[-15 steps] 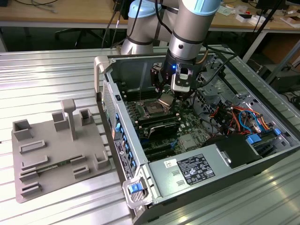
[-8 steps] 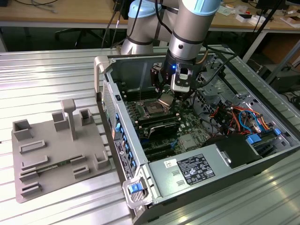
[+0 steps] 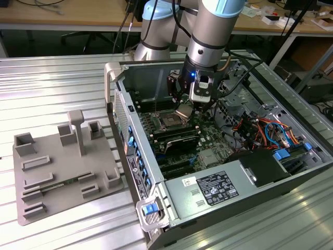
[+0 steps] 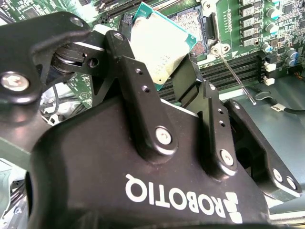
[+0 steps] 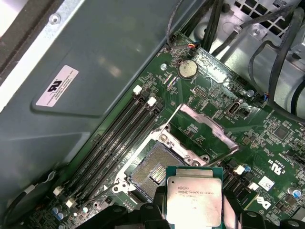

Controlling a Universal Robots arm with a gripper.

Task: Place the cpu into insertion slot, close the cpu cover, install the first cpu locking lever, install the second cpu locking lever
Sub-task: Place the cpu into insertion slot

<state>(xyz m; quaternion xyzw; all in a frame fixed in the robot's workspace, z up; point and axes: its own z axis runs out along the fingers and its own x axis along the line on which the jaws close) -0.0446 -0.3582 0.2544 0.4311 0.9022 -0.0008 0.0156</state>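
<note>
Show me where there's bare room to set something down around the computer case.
The ribbed table is bare between the grey fixture and the desk, and again along the computer case at the exterior view's lower right. Inside the case it is crowded: cables, and the gripper holding the cpu near the insertion slot.

Surface: ribbed silver aluminium table top (image 3: 62,78), slats running across the exterior view.
Exterior view's left: flat grey plastic fixture plate (image 3: 57,172) with upright posts and slots.
Just beside it, exterior view's right: open dark grey metal computer case (image 3: 250,208), lying flat.
</note>
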